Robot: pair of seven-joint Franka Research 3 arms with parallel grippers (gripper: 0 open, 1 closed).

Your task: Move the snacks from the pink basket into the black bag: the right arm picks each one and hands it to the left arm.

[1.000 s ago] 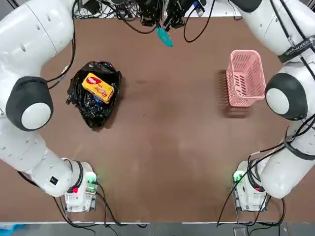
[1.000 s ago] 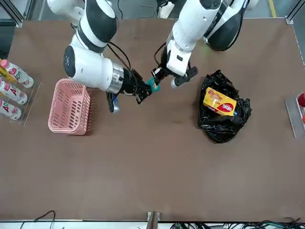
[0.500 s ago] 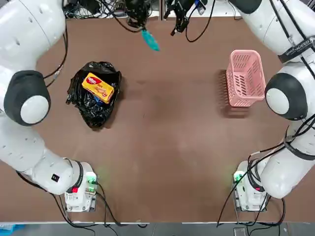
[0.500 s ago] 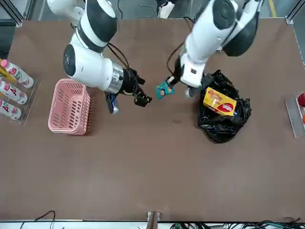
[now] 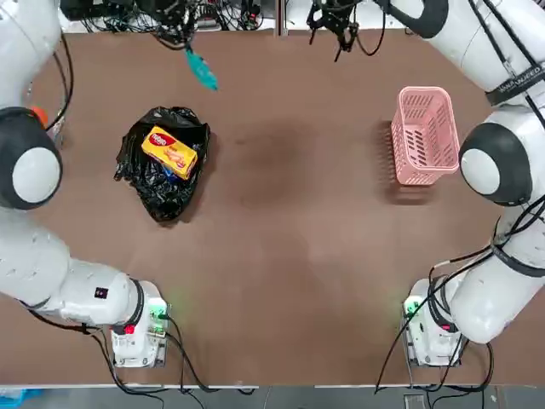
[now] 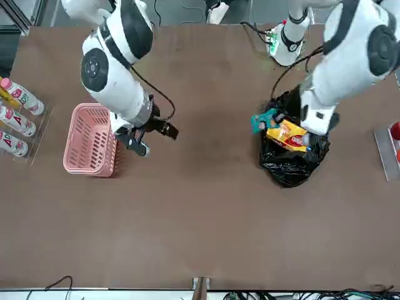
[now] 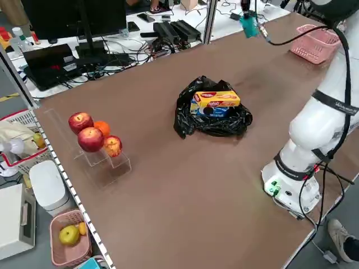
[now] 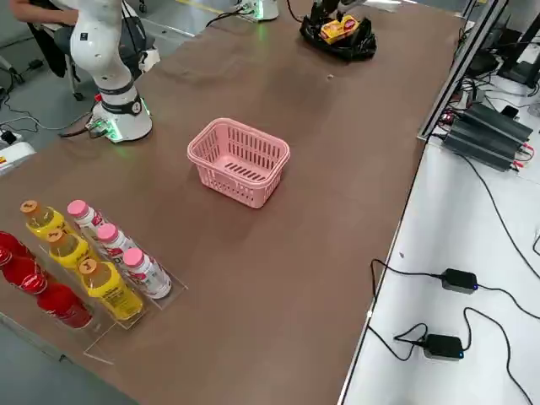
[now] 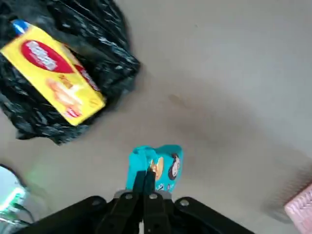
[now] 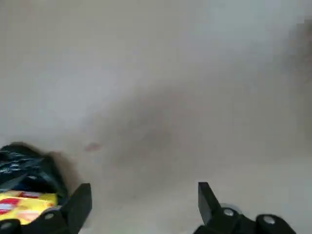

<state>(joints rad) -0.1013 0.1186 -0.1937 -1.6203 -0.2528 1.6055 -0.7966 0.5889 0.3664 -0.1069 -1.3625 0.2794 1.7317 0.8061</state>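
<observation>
Left gripper (image 9: pixel 145 187): jaws closed on the top edge of the teal snack packet (image 9: pixel 156 167), which hangs free below the fingertips, clear of the table. In the front view the packet (image 6: pixel 263 120) sits just beside the near edge of the black bag (image 6: pixel 290 159), above table level; the overhead view places it off the bag's far side, not yet over the opening.

Right gripper (image 10: pixel 144 204): jaws spread wide and empty, held above bare table between the bag and the pink basket (image 5: pixel 423 136). It plays no part in this step.

Bag contents: the yellow packet with red logo (image 5: pixel 169 152) lies on top of the crumpled plastic, with a blue packet (image 7: pixel 214 111) partly visible beneath it. The basket (image 8: pixel 240 160) appears empty, so the teal packet is judged to be the last item.

Step in hand, as judged: deliver the teal packet into the bag. Recommendations:
- Bring the packet squarely over the bag's middle before release; the bag is low and lumpy, with no firm rim to catch a stray drop.
- Lower close to the yellow packet before opening, since a light packet may slide off.
- Keep the fingers clear of the loose plastic on withdrawal.
</observation>
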